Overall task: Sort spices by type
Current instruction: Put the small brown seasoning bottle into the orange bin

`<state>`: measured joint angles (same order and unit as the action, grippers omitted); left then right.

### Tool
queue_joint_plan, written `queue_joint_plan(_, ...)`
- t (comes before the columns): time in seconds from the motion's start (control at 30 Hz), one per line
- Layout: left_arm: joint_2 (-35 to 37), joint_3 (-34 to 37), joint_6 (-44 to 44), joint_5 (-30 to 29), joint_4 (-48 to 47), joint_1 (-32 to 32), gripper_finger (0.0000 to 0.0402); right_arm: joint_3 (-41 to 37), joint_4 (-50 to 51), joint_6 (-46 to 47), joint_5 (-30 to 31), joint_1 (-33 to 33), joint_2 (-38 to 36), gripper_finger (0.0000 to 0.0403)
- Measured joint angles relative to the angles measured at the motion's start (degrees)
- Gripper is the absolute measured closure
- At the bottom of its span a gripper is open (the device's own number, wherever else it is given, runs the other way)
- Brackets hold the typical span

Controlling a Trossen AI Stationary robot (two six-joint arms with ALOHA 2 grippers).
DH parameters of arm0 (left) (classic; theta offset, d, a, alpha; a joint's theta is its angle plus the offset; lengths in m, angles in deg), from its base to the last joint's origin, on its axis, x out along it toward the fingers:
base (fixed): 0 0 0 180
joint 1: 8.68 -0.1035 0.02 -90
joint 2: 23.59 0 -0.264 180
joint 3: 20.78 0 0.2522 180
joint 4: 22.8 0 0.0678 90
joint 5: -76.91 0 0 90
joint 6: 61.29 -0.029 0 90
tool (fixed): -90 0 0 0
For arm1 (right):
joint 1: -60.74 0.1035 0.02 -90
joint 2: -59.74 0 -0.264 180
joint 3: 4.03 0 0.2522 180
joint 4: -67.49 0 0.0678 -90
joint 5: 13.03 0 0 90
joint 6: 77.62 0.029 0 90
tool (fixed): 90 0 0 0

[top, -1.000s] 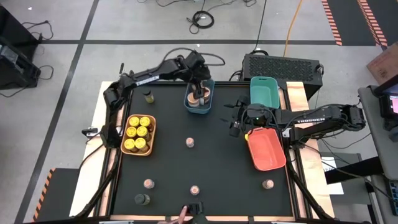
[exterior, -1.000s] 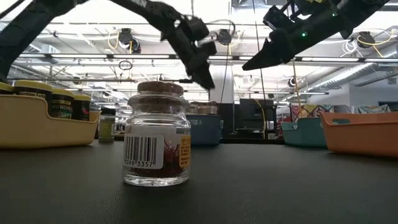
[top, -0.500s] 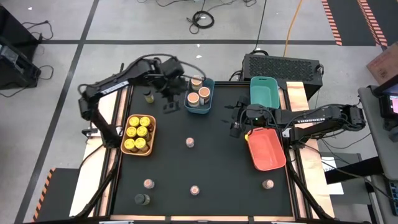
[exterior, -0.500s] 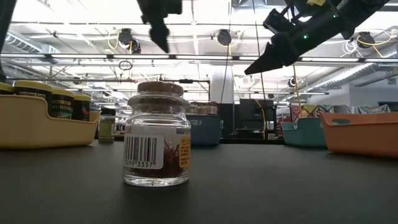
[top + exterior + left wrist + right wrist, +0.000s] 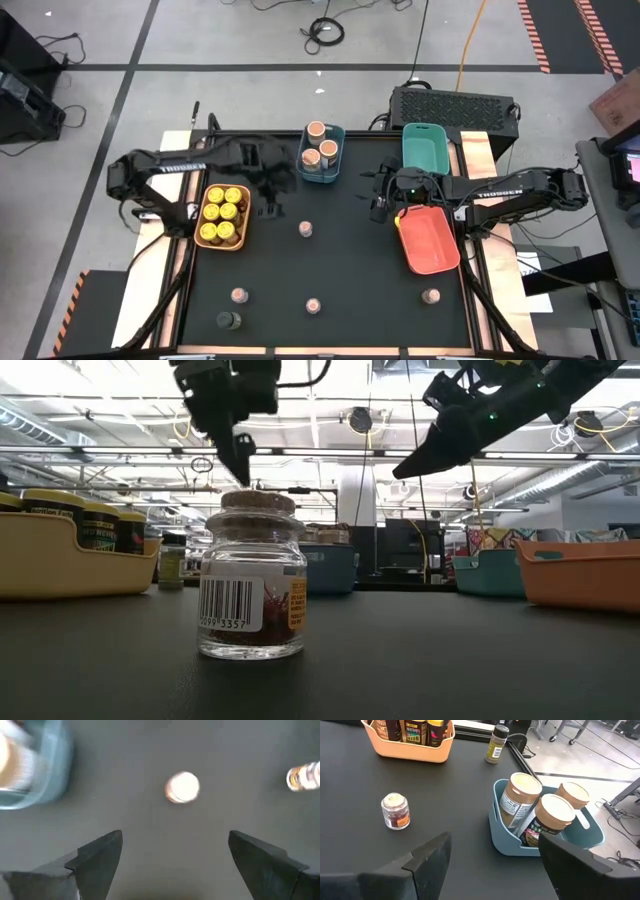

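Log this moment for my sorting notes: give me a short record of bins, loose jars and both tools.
orange bin: six yellow-lidded jars
blue bin: three tan-topped jars
teal bin: empty
red bin: empty
loose cork-topped jars: four, nearest the left tool at
olive jar: front left
left tool: open, empty
right tool: open, empty

Light is bright and even from overhead. In the low view the ceiling lamps (image 5: 360,418) blow out to white glare, so both arms read as dark silhouettes against them, while the near jar (image 5: 251,575) is sharp and the bins behind it soft. The left wrist view is motion-blurred: the blue bin (image 5: 35,770) beside the small jar (image 5: 182,787) is smeared. The table (image 5: 350,250) shows only faint, soft shadows.
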<state>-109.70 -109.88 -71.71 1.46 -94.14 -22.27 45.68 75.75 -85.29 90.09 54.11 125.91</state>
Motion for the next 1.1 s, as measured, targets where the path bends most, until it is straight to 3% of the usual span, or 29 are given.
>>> queue_joint_plan(0.2,-1.30,6.27,1.55,-2.57,10.57,7.99,0.0036,0.00,3.08,1.24,0.03,0.44,-0.81,0.0110)
queue_joint_plan(0.3,-1.44,7.62,3.48,-6.49,11.22,10.65,0.0042,2.07,12.73,3.94,0.15,2.03,-2.53,0.0110)
queue_joint_plan(0.43,-1.44,11.02,4.11,-7.50,15.56,13.28,0.0054,6.42,22.58,8.25,0.35,4.78,-4.55,0.0110)
queue_joint_plan(0.67,-1.47,17.59,4.13,-7.88,25.58,14.05,0.0064,7.63,23.27,9.85,0.36,8.91,-5.05,0.0110)
queue_joint_plan(0.9,-2.03,19.71,4.13,-10.50,29.55,14.08,0.0064,7.63,23.01,11.12,0.63,10.51,-5.03,0.0110)
queue_joint_plan(1.1,-2.30,23.41,4.11,-10.54,38.39,14.10,0.0064,7.63,22.93,10.93,0.86,10.56,-5.01,0.0110)
